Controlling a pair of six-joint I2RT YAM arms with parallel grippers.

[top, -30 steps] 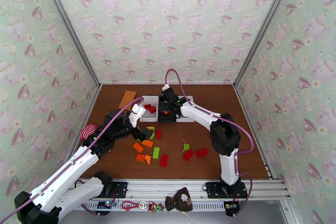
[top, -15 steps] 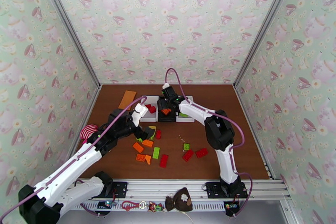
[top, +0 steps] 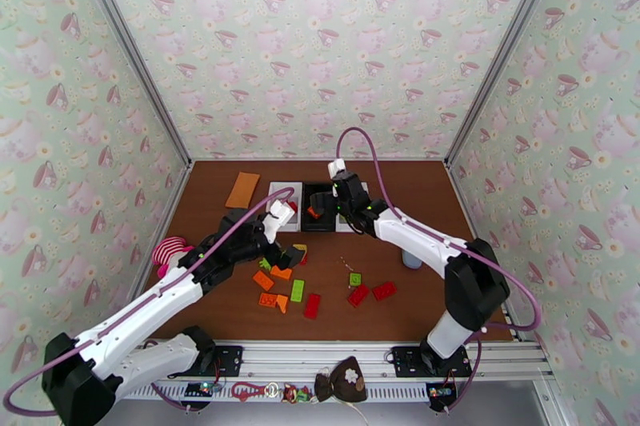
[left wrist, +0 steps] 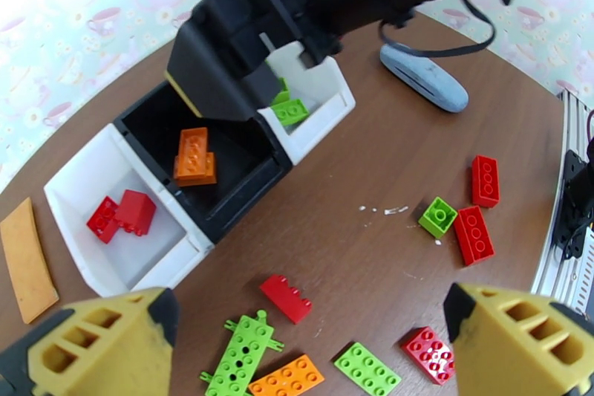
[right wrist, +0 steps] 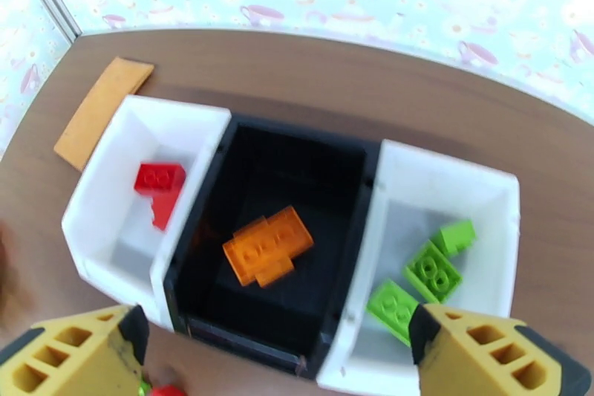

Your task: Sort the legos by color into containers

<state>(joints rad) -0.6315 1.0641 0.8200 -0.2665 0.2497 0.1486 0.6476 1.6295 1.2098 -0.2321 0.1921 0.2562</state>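
The right claw (right wrist: 282,360) hangs with its fingers spread wide and nothing between them, over the near side of the black bin (right wrist: 297,139). Just ahead of it, an orange brick (right wrist: 267,245) lies on that bin's floor. It is blurred and may be two pieces stacked. To the claw's left, the first white bin (right wrist: 174,109) touches the black one and holds two red bricks (right wrist: 158,180). To its right, the second white bin (right wrist: 445,161) holds three lime bricks (right wrist: 425,270). Beyond the first white bin, an orange card (right wrist: 104,108) lies flat on the table (right wrist: 312,70).

The left claw (left wrist: 304,353) is likewise spread apart and empty, poised above the loose legos on the table. Just ahead of it lie a loose red brick (left wrist: 286,299), a lime flat piece (left wrist: 243,345) and a loose orange brick (left wrist: 286,377). Farther to its right, a small lime brick (left wrist: 438,215) sits just beside a long red brick (left wrist: 474,234). Well ahead, the three bins stand in a row, and a grey-blue oblong object (left wrist: 423,76) lies off to their right.
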